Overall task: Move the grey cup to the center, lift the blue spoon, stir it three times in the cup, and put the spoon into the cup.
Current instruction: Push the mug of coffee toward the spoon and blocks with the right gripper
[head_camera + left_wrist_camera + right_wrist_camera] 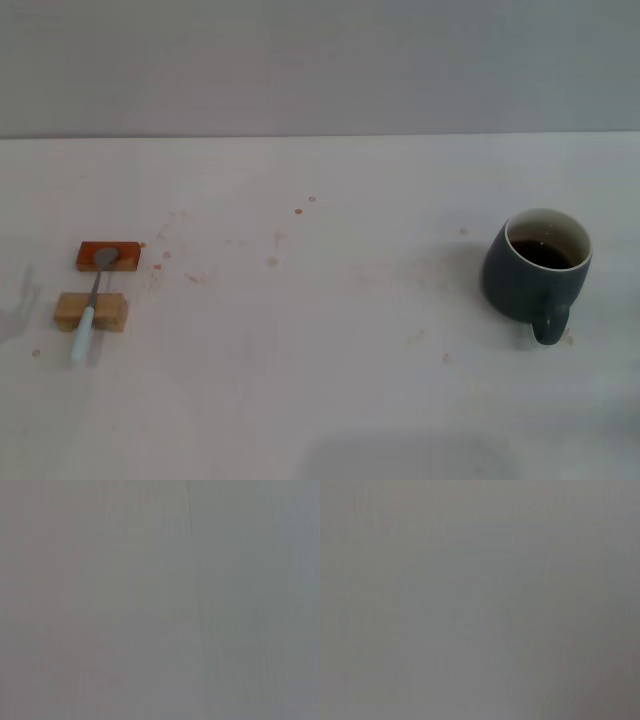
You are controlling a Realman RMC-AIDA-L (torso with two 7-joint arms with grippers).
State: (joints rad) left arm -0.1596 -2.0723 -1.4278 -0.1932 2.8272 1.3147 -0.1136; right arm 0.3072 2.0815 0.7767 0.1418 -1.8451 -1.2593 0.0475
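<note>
While grippers unseen, grey cup (535,272) far right.

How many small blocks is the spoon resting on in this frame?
2. The orange-brown block lies farther from the robot, under the blue spoon's bowl; the tan block lies nearer, under its handle. Both sit at the table's left. None appear hidden.

Grey cup (533,268) upright, right; blue spoon (91,305) far left.
</note>
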